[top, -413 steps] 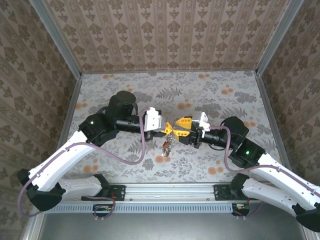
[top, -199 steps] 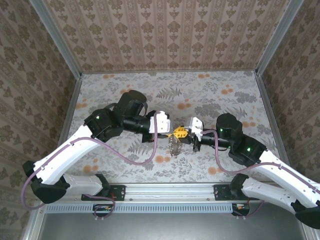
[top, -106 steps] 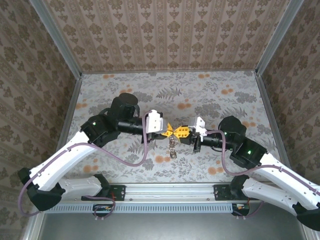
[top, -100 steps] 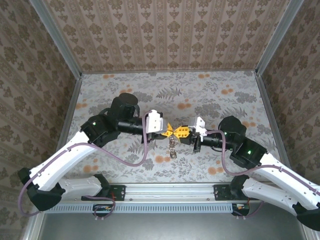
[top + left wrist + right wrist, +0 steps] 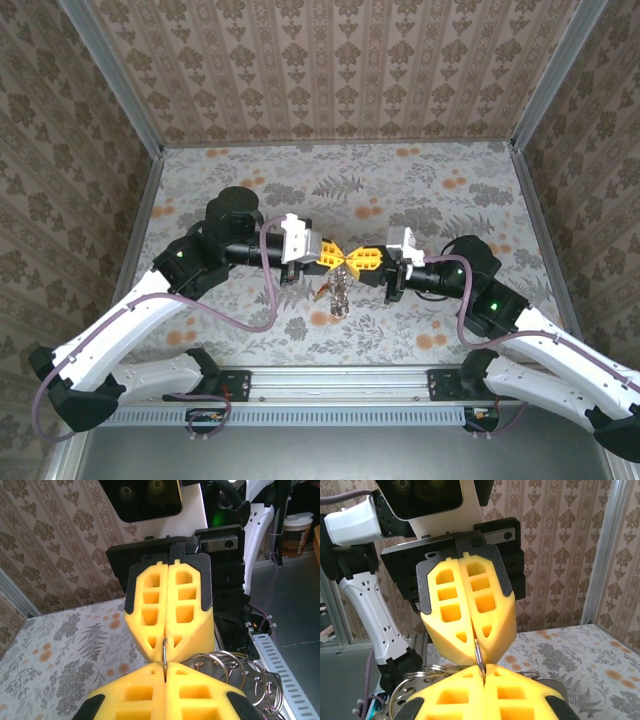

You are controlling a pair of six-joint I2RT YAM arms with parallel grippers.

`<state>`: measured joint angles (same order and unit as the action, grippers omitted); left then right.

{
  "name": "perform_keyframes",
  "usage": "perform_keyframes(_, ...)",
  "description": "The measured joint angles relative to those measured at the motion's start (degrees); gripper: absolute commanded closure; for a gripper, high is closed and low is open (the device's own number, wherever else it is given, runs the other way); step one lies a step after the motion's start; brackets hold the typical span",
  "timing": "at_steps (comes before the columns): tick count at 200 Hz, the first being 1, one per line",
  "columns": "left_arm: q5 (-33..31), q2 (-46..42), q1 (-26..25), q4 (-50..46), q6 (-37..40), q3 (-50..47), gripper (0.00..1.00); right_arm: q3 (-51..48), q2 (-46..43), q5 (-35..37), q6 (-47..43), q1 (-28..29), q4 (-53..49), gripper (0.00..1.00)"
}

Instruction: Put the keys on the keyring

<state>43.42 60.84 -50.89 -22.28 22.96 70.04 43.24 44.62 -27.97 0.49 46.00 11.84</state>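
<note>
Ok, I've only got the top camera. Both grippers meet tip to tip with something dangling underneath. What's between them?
Observer: On the left wrist camera a thin metal ring runs edge-on between them, its ends in the finger seams of the right gripper and the left gripper, both shut.
Operator: And the dangling stuff?
Observer: The same camera shows it as a bunch of overlapping silver split rings, hanging beside the left gripper's fingers.
</note>
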Motion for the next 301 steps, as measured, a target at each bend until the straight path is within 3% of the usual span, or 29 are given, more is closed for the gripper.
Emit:
perform_keyframes(30,0.79,-0.07,0.17,0.50,-0.31,-0.02,1.00,-0.24,0.02,-0.44,0.63,-0.02,1.07,1.00)
perform_keyframes(52,0.52,-0.07,0.31,-0.11,-0.04,0.00,1.00,-0.11,0.22,-0.17,0.50,0.00,0.15,0.68)
perform_keyframes(71,-0.44,0.09,0.31,-2.78,1.18,0.26,1.00,1.03,0.22,2.16,-1.60,0.00,-4.11,0.63)
perform_keyframes(136,-5.55,2.97,0.20,-11.82,6.23,4.09,1.00,5.86,0.11,6.97,-9.75,0.02,-16.90,0.69)
perform_keyframes(242,-6.16,4.22,0.20,-14.36,7.54,5.16,1.00,6.71,3.13,4.83,-12.39,0.28,-18.97,0.77)
perform_keyframes(255,-6.16,4.39,0.20,-14.69,7.54,5.29,1.00,6.82,3.15,4.81,-12.48,0.28,-18.97,0.82)
perform_keyframes(275,-6.21,4.48,-0.13,-15.19,7.56,5.38,1.00,7.19,3.48,4.74,-13.05,0.28,-19.06,1.00)
perform_keyframes(301,-6.58,4.46,-0.13,-15.56,7.56,5.44,1.00,7.32,3.54,4.37,-13.09,0.28,-19.67,1.00)
